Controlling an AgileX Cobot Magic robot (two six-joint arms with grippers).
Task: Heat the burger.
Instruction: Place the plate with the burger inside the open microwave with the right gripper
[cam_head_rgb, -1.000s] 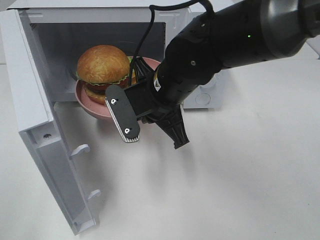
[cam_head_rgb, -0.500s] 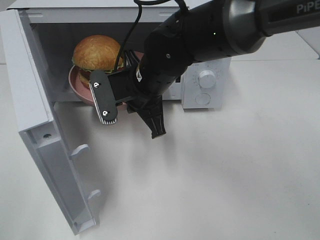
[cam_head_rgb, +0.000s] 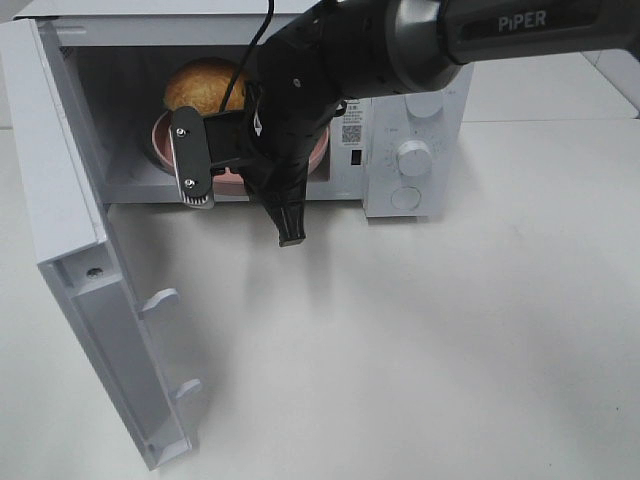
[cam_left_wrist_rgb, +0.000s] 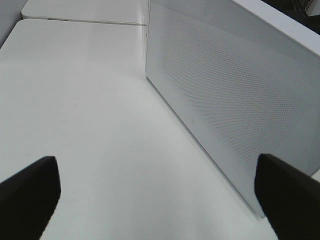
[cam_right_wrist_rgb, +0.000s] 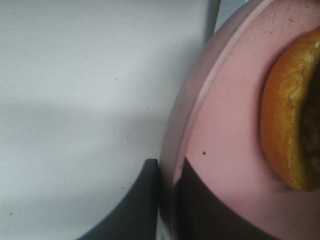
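Shows only at right wrist: right gripper (cam_right_wrist_rgb: 167, 210) nipping pink plate (cam_right_wrist_rgb: 225, 150) rim beside burger (cam_right_wrist_rgb: 285, 125). Shows only at left wrist: left gripper (cam_left_wrist_rgb: 155, 167) spread wide beside microwave door (cam_left_wrist_rgb: 225, 100).

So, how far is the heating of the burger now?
Done: the burger, on its plate, is inside the microwave. In hand: the right gripper is shut on the plate rim. To do: release, withdraw, close the open door, start heating.
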